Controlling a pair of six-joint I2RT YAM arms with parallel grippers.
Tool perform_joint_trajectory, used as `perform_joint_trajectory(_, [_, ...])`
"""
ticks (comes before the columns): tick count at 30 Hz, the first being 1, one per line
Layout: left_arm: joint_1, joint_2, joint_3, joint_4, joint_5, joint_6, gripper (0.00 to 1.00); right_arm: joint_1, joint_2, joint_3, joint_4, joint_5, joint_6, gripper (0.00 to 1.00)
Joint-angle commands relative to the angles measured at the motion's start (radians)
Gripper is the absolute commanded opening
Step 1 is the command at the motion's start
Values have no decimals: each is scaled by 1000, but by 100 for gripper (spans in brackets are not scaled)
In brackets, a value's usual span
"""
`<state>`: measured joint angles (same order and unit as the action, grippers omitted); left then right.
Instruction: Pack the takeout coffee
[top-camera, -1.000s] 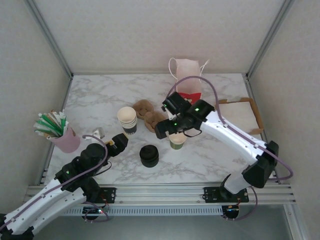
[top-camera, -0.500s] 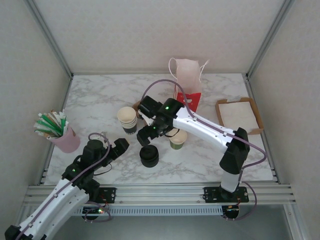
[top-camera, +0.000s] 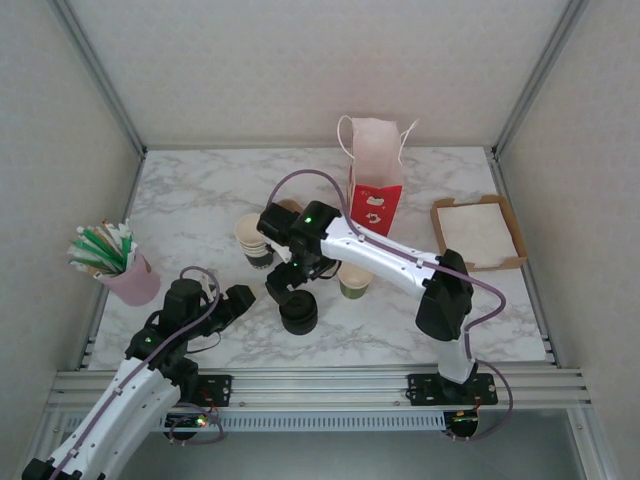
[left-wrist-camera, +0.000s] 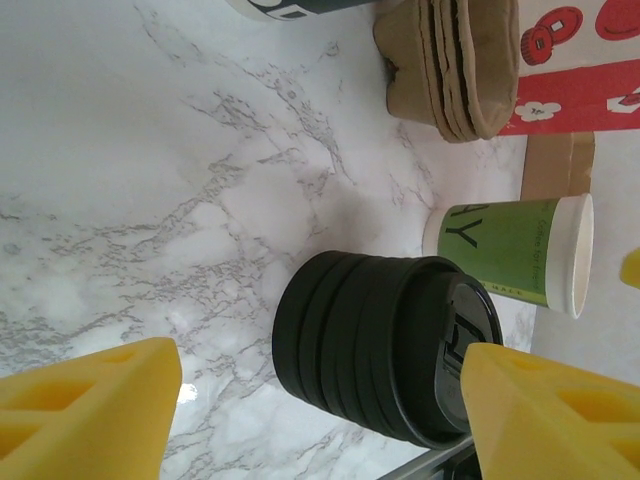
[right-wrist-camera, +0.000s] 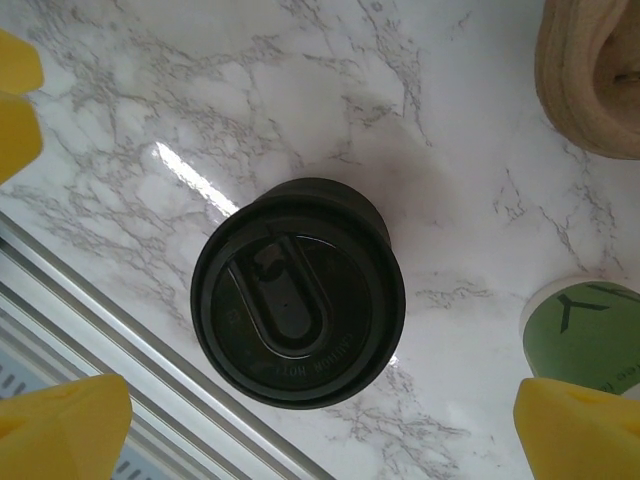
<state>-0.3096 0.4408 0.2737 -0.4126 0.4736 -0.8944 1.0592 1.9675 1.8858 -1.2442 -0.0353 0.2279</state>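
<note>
white marble table (top-camera: 200, 200) carried a pink cup of straws (top-camera: 132, 283) at its left edge. near centre stood a stack of lidless cups (top-camera: 253, 240), pulp carriers (left-wrist-camera: 465, 65), a black lid stack (top-camera: 298, 312) and a green paper cup (top-camera: 355, 282). a red-and-white paper bag (top-camera: 377, 180) stood toward the back, a cardboard tray (top-camera: 500, 262) at right.

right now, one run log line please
right gripper: open, over lid stack | left gripper: open, beside it | green cup: lidless, upright

The takeout coffee (top-camera: 354, 280) (olive-green paper cup, cream rim) stands upright, open-topped, on the marble table (top-camera: 200, 200).
</note>
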Motion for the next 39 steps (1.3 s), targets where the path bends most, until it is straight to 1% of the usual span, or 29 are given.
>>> perform_joint_trajectory(1, [13, -1, 9, -14, 36, 22, 73, 10, 44, 39, -49, 0, -29, 99])
perform_joint_trajectory(4, [14, -4, 1, -27, 48, 28, 72, 15, 65, 42, -38, -15, -35, 99])
perform_joint_trajectory(10, [15, 44, -32, -15, 104, 61, 63, 34, 91, 34, -44, -6, -27, 99])
perform_joint_trajectory(15, [15, 49, -37, -14, 117, 67, 62, 50, 98, 36, -57, -5, -30, 99])
perform_joint_trajectory(19, [15, 53, -39, -10, 117, 68, 57, 59, 114, 47, -70, 0, -30, 99])
perform_joint_trajectory(29, [15, 62, -40, -9, 115, 69, 56, 71, 150, 66, -83, 26, -26, 99])
perform_joint_trajectory(39, [15, 56, -39, -19, 105, 68, 55, 73, 175, 79, -83, 31, -22, 95])
